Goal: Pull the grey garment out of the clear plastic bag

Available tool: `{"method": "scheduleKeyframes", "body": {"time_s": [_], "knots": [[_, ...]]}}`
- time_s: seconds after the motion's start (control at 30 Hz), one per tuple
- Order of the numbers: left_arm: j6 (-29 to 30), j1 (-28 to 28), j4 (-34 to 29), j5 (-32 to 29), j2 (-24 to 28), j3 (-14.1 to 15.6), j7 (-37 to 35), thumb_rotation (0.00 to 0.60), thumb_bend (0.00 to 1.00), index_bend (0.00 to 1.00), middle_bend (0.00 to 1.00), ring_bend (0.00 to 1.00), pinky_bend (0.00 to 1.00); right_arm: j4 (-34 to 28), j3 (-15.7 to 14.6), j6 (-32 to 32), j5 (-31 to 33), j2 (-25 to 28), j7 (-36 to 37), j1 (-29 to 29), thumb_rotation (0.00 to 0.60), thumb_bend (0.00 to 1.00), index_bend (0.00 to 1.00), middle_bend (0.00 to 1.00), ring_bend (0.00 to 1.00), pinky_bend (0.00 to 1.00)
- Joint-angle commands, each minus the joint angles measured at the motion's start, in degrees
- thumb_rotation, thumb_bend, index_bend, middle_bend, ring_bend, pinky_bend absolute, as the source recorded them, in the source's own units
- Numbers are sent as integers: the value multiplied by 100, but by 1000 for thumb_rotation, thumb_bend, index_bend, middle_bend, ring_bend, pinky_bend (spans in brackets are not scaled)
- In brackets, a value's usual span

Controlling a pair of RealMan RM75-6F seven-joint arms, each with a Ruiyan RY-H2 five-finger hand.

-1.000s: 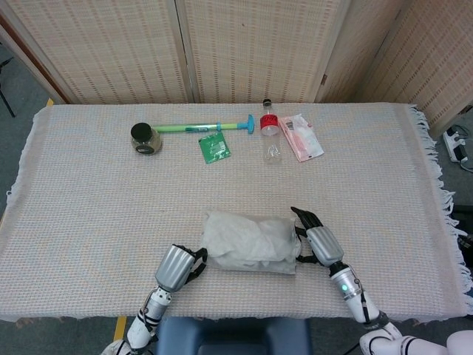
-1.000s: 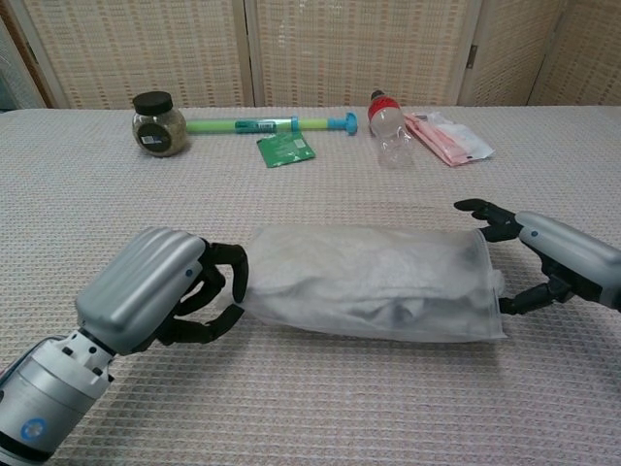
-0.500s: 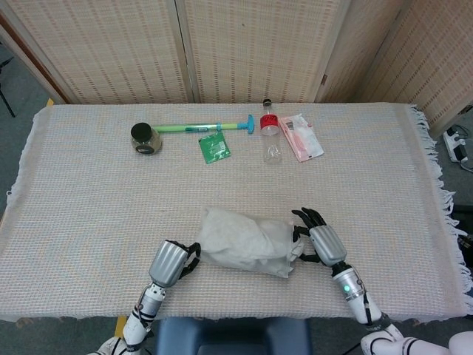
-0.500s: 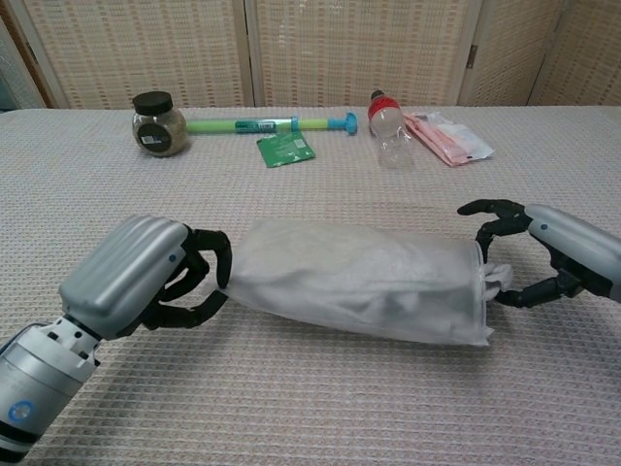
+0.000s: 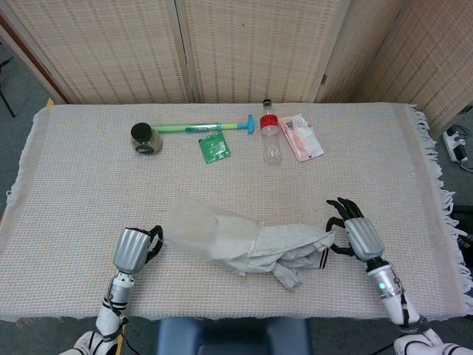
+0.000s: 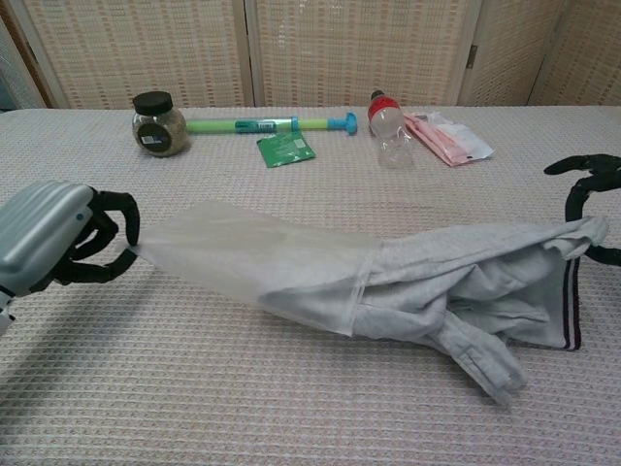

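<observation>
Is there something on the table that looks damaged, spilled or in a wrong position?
Nothing looks damaged or spilled. The grey garment lies crumpled, more than half out of the clear plastic bag, as the task wants. The left hand pinches the bag's end; the right hand holds the garment. The bottle lies on its side.

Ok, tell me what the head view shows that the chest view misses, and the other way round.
Head view only: the whole right hand with its forearm, the table's fringed edge, and a cable on the floor at the right.
Chest view only: the label on the jar.
Both: the left hand pinching the clear plastic bag, the garment partly out of it, and the bottle along the far edge.
</observation>
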Motion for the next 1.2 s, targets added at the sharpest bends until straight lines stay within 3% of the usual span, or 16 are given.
{"method": "scheduleKeyframes", "body": {"time_s": [0.03,0.3,0.53,0.63,0.7,0.77,0.87,0.93,0.97,1.07,1.13,1.2], "knots": [[50,39,68,-121,146,-118,-24,600,578,712,1000,1000,1000,-49,86,38,109,161,26,-47,600,421,666,106,0,0],[154,303,74,-537,651,-396,-240,600,577,714,1000,1000,1000,-47,337,223,479,597,48,-236,600,420,666,106,0,0],[63,507,-360,-708,1068,-385,-93,600,575,709,1000,1000,1000,-91,475,317,762,851,111,-425,600,416,662,106,0,0],[-190,565,-773,-745,1288,-264,56,600,475,575,1000,1000,1000,-197,394,286,729,981,115,-498,600,331,475,66,0,0],[-427,609,-1249,-800,1495,-171,130,600,351,425,1000,1000,1000,-330,295,168,714,1144,89,-541,600,240,172,11,0,0],[-651,642,-1786,-902,1724,-130,217,598,253,271,975,982,1000,-521,214,60,724,1360,-26,-576,600,187,18,0,0,0],[-1056,692,-2908,-1154,2234,-85,461,534,202,181,796,840,967,-928,145,128,741,1753,-317,-700,600,120,0,0,0,0],[-1329,717,-3558,-1359,2568,-51,609,446,182,160,625,657,839,-1215,107,272,766,1950,-556,-822,600,97,0,0,0,0],[-1544,719,-3989,-1516,2824,-15,755,426,180,159,582,598,788,-1453,47,418,728,2075,-775,-927,600,89,0,0,0,0],[-1995,702,-4895,-1956,3431,62,1249,368,178,152,360,289,510,-1970,-110,967,510,2235,-1472,-1222,600,80,0,0,0,0],[-2138,721,-5506,-2162,3856,99,1392,355,177,151,258,177,360,-2237,-171,1420,400,2196,-2101,-1441,600,80,0,0,0,0],[-2184,792,-6021,-2229,4286,178,1360,352,178,164,218,133,269,-2492,-211,1702,403,2176,-2649,-1606,600,80,0,0,0,0]]}}
